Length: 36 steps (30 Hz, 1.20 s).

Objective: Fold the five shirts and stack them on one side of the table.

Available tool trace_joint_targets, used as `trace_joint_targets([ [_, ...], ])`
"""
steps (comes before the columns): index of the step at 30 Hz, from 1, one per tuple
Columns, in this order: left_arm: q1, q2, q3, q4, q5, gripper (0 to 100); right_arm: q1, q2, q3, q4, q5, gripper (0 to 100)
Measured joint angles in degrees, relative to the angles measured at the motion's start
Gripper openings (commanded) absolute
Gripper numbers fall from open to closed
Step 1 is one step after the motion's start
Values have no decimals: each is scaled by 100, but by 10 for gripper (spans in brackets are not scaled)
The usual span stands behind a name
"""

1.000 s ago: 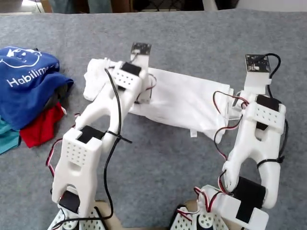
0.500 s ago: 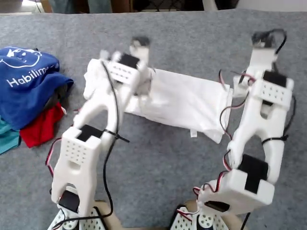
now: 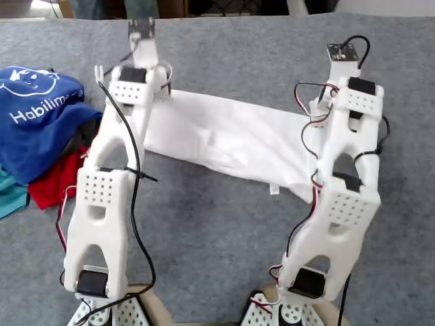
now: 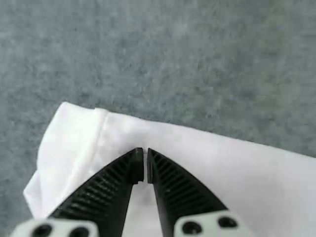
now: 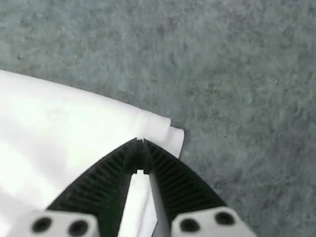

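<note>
Left gripper is nearly shut just over the white shirt – black ribbed fingers pinched nearly tip to tip, w/ just a sliver of cloth showing between them, close to a rounded, folded corner of the fabric. Right gripper is shut but empty, tips meeting right at the shirt's edge beside a small doubled-over corner; grey table covering lies beyond it.

High view: white shirt lies as a long folded strip across the middle of the frame, running from upper left down toward centre right, fairly flat w/ a few creases and a small tag at its lower edge. Left arm stands at frame left, its wrist over the strip's left end; right arm stands at frame right, wrist over the right end – so each arm is just over one end of the strip.

Far left of the frame, well apart from the white shirt: an unfolded heap w/ a blue shirt on top, a red shirt poking out below it and a bit of teal shirt at the frame edge. Grey table is fuzzy, carpet-like.
</note>
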Motion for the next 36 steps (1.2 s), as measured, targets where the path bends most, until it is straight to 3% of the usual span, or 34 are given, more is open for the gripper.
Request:
trace_joint_targets([
  [14, -149, 1152, -1811, 589, -18, 53, 316, 914, -914, 308, -9, 15],
  [21, -281, 1213, -3077, 1187, -88, 53, 325, 308, -1767, 1749, -79, 15],
  [25, -299, 1389, -3174, 1433, -325, 50, 334, -149, -1829, 2356, -264, 15],
  [30, -316, 1415, -3226, 2022, -378, 30, 273, -624, -1240, 2989, -316, 15],
  [36, -413, 1415, -3631, 2760, -563, 30, 202, -1820, 598, 2602, -422, 15],
])
